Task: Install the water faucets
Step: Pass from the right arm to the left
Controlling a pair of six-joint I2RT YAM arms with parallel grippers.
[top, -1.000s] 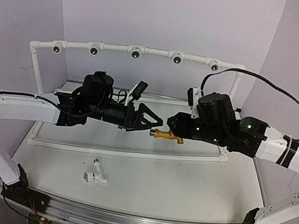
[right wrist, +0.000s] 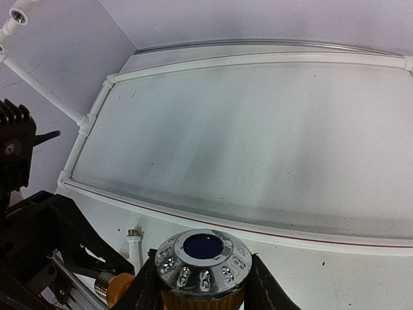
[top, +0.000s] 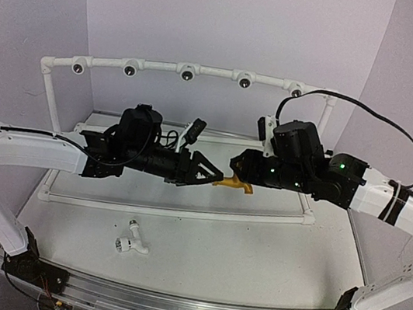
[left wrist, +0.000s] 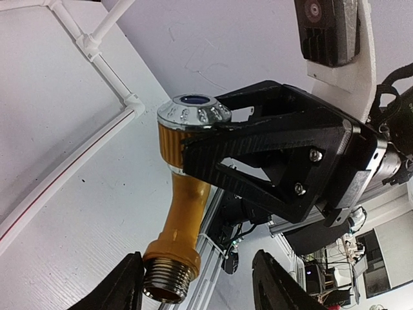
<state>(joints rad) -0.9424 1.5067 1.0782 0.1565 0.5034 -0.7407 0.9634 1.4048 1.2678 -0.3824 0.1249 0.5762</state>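
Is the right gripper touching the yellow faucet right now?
Touching. The left wrist view shows the right gripper with its black fingers clamped against the yellow faucet just below its chrome cap, no gap between them.

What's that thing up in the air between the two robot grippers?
The yellow-orange faucet. The right gripper holds its shiny capped end, and its threaded end sits between the fingers of the left gripper. The left wrist view shows this best.

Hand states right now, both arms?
Left hand: open, straddling the threaded end of the yellow faucet, not clamped.
Right hand: closed on the yellow faucet, just under its cap.
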